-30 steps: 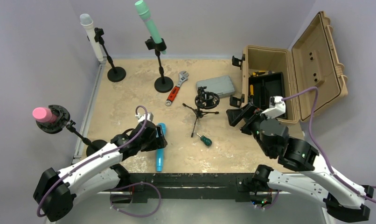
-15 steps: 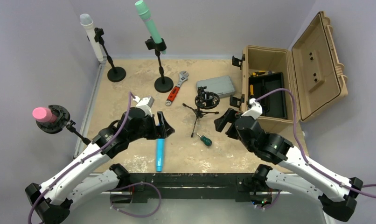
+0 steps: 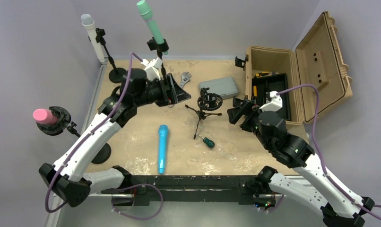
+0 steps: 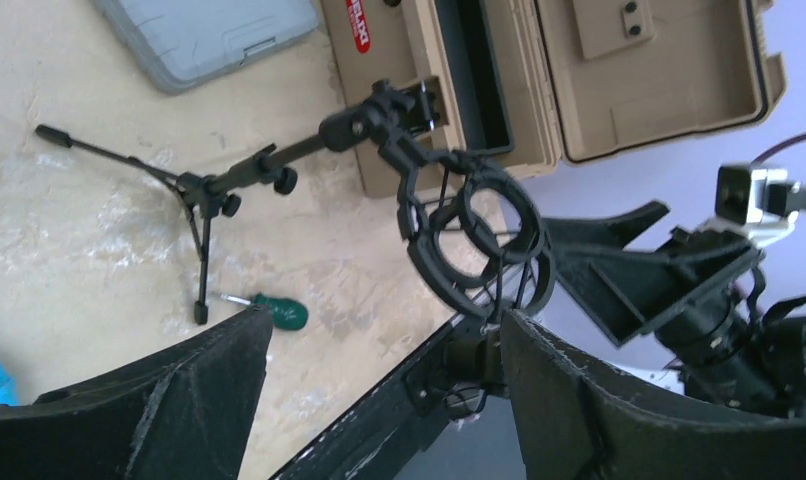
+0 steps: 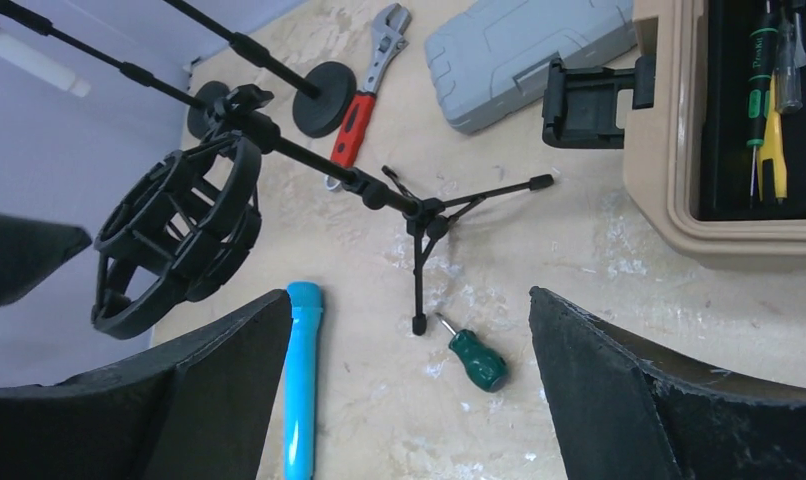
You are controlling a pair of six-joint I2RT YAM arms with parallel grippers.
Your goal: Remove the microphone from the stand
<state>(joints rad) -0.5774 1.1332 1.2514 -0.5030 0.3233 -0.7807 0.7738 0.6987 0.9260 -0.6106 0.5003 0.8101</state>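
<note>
A blue microphone lies flat on the table near the front, free of both grippers; it also shows in the right wrist view. The small tripod stand at mid-table has an empty black shock mount. My left gripper hangs open in the air beside the post of the green microphone's stand, its jaws empty. My right gripper is open and empty to the right of the tripod, looking down over it.
A green microphone, a white one and a pink one sit in their stands at the back and left. A red-handled wrench, a grey case, a green screwdriver and an open tan toolbox lie around.
My left arm rose off the blue microphone, leaving it on the table, and swung back toward the green microphone's stand, jaws widening. The right arm moved left, then drew back right.
</note>
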